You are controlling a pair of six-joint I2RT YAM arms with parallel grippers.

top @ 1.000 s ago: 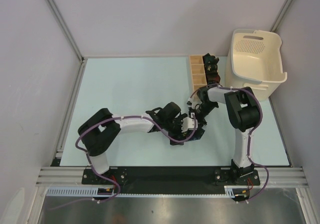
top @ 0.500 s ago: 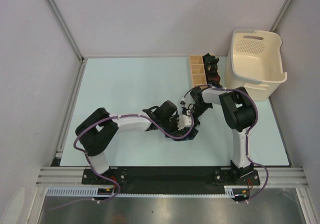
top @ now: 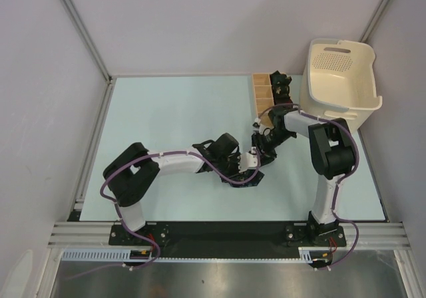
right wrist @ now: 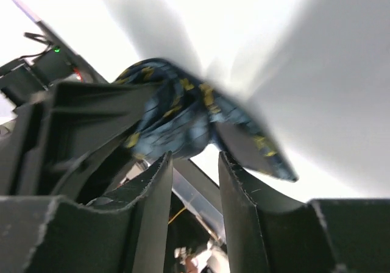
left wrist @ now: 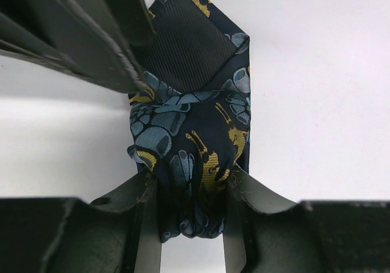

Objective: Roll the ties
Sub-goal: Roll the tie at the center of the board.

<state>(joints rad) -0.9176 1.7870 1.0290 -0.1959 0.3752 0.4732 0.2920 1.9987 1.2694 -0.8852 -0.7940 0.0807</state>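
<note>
A navy tie [left wrist: 183, 145] with a blue, teal and yellow floral pattern is rolled into a coil, and its pointed end [left wrist: 192, 38] lies flat on the table beyond it. My left gripper [left wrist: 189, 178] is shut on the coil, with one finger on each side. In the top view the left gripper [top: 247, 171] holds the tie near the table's middle. My right gripper [right wrist: 192, 160] is open with nothing between its fingers; the tie [right wrist: 173, 124] sits just past their tips. In the top view the right gripper [top: 261, 146] sits just behind the left one. Dark coiled ties [top: 281, 86] sit in the wooden box.
The tan wooden divided box [top: 262, 95] stands at the back right. The cream plastic basket [top: 341, 82] is right of it, tilted against the wall. The right arm's elbow [top: 333, 153] rises close in front of the basket.
My left gripper has closed on the rolled tie. My right gripper, shut a second ago, has opened off the tie and drawn back slightly toward the box.
</note>
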